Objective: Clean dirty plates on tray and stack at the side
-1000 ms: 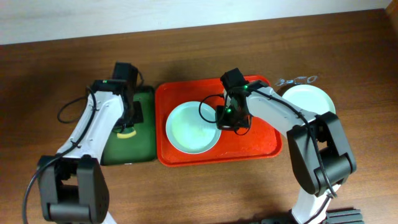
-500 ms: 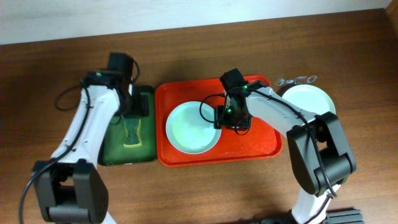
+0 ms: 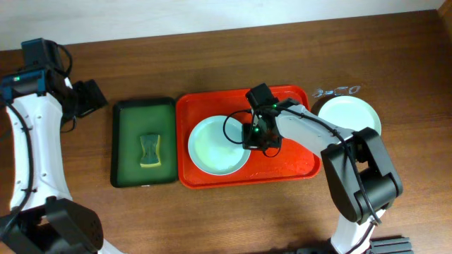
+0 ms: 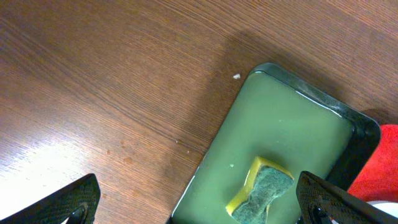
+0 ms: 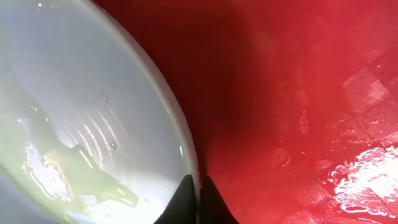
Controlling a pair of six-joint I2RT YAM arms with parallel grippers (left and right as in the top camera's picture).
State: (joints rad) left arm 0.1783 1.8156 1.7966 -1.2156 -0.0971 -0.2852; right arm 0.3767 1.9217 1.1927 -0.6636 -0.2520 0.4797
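The brown wooden table [image 3: 233, 56] carries the red tray [image 3: 296, 166] with 1 pale mint plate [image 3: 215, 148] on it. The right gripper [image 3: 260, 135] sits at that plate's right rim, jaws pressed together. A 2nd plate [image 3: 348, 113] lies just right of the tray. The left gripper [image 3: 90, 97] hangs spread wide, left of the green tray [image 3: 131, 120] holding a sponge [image 3: 149, 149].

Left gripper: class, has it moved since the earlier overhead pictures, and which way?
Yes. The left gripper has swung left and toward the far table edge, off the dark green tray, leaving the sponge lying on it.
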